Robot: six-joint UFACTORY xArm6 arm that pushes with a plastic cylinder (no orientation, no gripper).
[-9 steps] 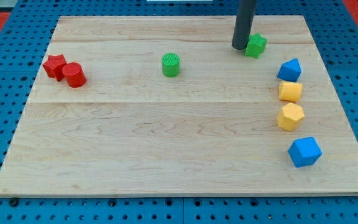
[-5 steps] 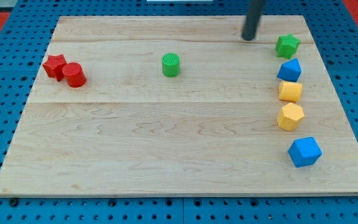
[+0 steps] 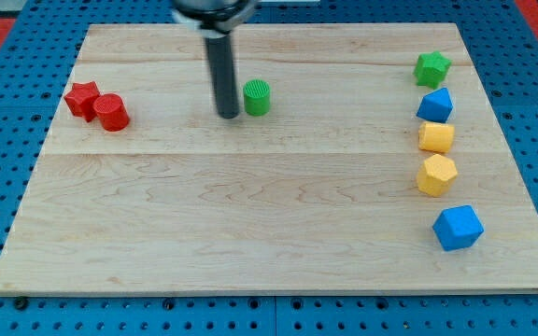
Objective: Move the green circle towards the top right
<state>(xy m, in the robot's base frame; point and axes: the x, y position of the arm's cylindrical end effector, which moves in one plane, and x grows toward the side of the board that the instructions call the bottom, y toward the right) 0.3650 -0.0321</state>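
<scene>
The green circle (image 3: 257, 97) is a small ribbed cylinder on the wooden board (image 3: 250, 215), left of the board's middle and near the view's top. My tip (image 3: 228, 115) rests on the board just left of the green circle and slightly below it, very close to it or touching; I cannot tell which. The dark rod rises straight up from the tip to the view's top.
A green star (image 3: 431, 68) sits at the top right. Below it in a column stand a blue block (image 3: 435, 105), a yellow block (image 3: 435, 137), a yellow hexagon (image 3: 435, 175) and a blue block (image 3: 458, 228). A red star (image 3: 82, 97) and a red cylinder (image 3: 112, 112) sit at the left.
The green star was pushed right to the top of the right column. My tip then swept left across the board and now stands beside the green circle, which has not moved.
</scene>
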